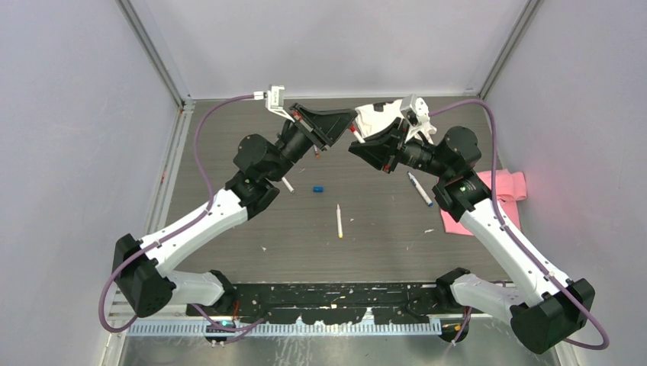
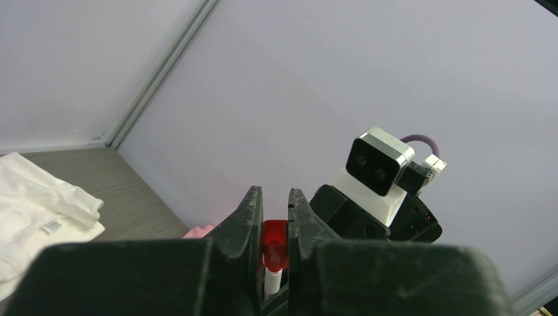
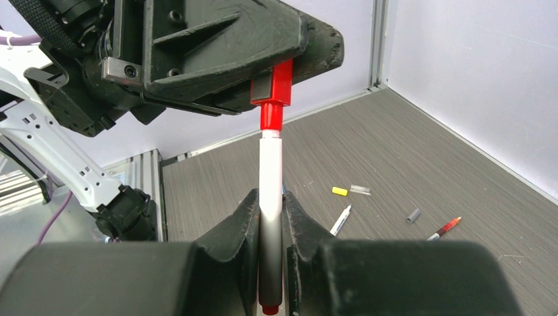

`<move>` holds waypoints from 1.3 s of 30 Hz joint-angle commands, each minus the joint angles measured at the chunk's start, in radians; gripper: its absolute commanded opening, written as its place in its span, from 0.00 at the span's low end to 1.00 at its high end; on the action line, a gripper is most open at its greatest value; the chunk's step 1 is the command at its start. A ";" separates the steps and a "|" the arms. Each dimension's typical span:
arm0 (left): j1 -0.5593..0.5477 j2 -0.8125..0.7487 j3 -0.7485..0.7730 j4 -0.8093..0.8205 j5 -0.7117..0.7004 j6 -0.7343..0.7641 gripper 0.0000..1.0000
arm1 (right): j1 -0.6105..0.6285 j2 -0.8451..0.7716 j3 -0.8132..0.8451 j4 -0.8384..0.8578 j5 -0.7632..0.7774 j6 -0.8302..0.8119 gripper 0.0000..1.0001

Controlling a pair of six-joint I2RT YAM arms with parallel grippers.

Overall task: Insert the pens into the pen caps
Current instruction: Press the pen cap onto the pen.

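The left pincer (image 2: 275,203) is clamped on a red cap (image 3: 274,108). The right pincer (image 3: 270,199) squeezes a white pen (image 3: 270,164) upright, its upper end meeting the cap directly above. Beyond it to the right, a yellow cap (image 3: 339,191) and a second pen (image 3: 340,220) lie on the counter (image 3: 408,151).

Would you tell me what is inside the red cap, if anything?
The white pen goes up into the red cap from below; its tip is hidden by the cap's walls.
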 commanded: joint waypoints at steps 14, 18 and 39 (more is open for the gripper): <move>-0.049 0.014 -0.043 -0.145 0.230 0.140 0.00 | 0.003 0.042 0.107 0.122 0.035 0.068 0.01; -0.102 0.021 -0.027 -0.240 0.154 0.208 0.01 | 0.004 0.089 0.141 0.190 0.067 0.183 0.01; -0.117 0.051 0.066 -0.794 0.117 0.225 0.01 | 0.001 0.130 0.266 0.049 0.113 -0.092 0.01</move>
